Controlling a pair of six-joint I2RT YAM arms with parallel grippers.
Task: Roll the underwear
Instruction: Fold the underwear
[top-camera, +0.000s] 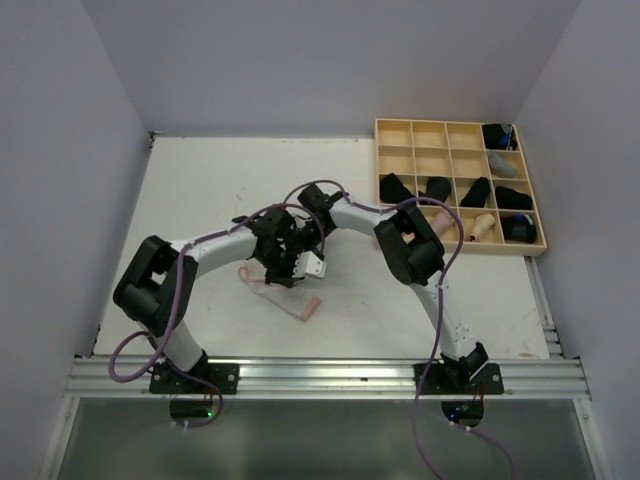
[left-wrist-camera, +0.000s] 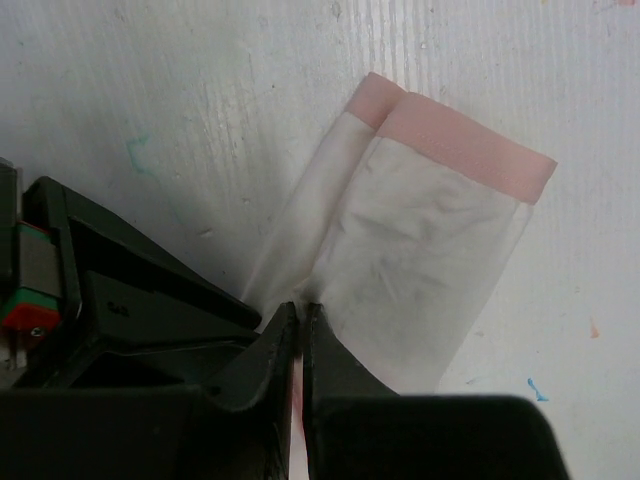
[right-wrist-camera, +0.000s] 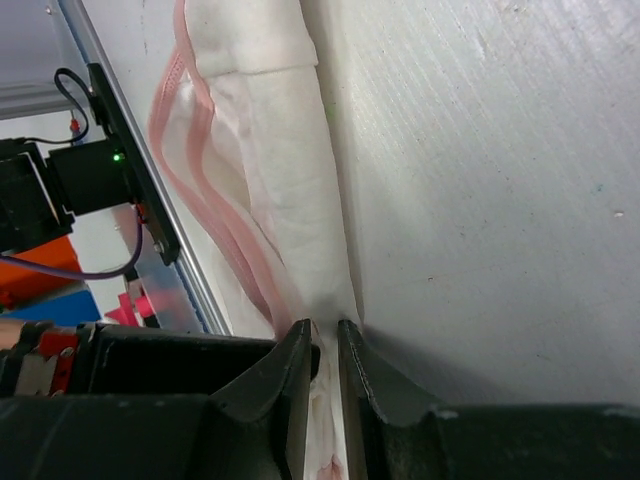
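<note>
Left gripper (left-wrist-camera: 301, 320) and right gripper (right-wrist-camera: 323, 335) both pinch the whitish underwear (left-wrist-camera: 425, 250), whose long axis trails from the jaws toward 5 o'clock in the top view.

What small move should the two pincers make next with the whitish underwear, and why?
Probably carry the pinched end a little way over the cloth, toward the pink band, to begin the first turn. The left pincer and the right pincer are both shut on the whitish underwear. It is a folded strip on the table, not yet rolled.
</note>
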